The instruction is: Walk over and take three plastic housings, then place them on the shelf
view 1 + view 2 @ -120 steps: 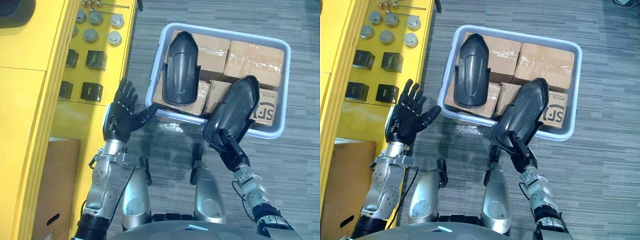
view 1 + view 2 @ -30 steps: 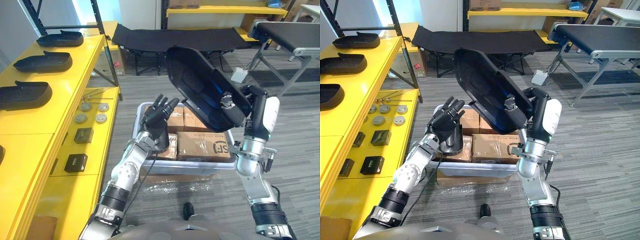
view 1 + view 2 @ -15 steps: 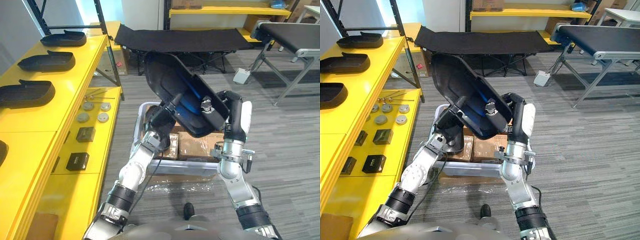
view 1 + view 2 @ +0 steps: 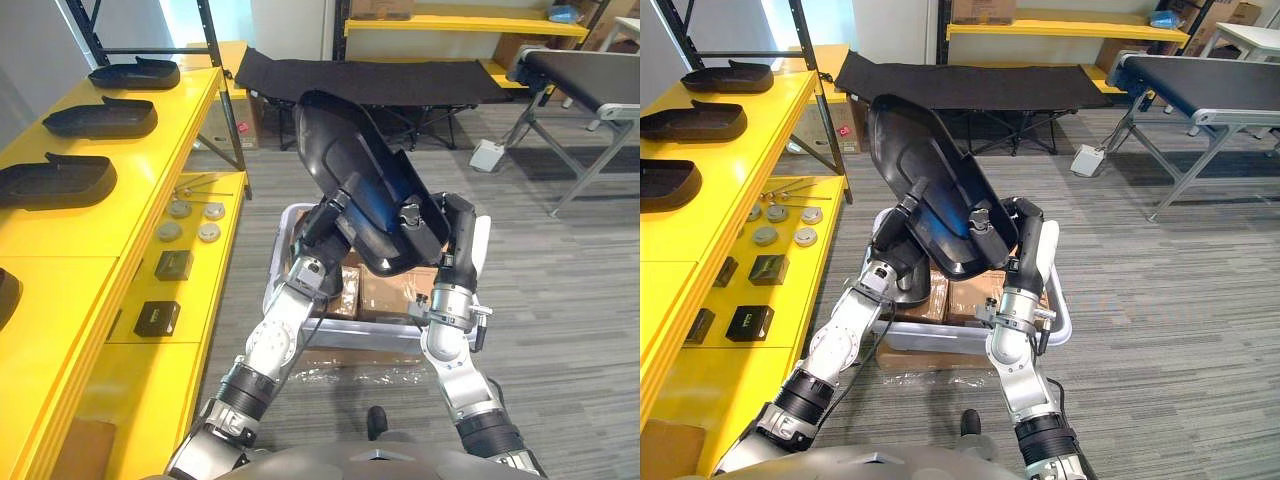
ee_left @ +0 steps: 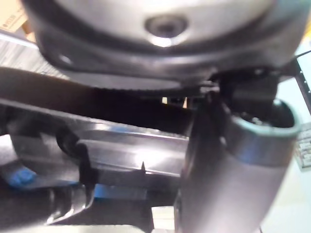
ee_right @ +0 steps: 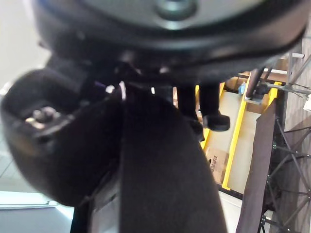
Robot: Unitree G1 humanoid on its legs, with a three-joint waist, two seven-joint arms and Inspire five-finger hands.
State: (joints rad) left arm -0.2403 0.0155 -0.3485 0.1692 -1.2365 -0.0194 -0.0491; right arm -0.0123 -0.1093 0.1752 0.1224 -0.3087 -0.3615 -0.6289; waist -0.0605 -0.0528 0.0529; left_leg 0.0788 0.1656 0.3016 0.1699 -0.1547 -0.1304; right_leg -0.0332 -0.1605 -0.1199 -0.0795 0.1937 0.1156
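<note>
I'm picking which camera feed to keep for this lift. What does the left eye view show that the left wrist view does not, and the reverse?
The left eye view adds the surroundings: the yellow shelf carrying other black housings, the pale bin of cardboard boxes, and the right hand gripping the lifted housing's lower end. The left wrist view adds a close look at the moulded ridges inside that housing. Both share the large black plastic housing and the left hand against it.

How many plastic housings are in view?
5. One held housing between the left hand and right hand; four along the yellow shelf: far housing, second housing, third housing, nearest housing, cut off. More may hide in the bin.
</note>
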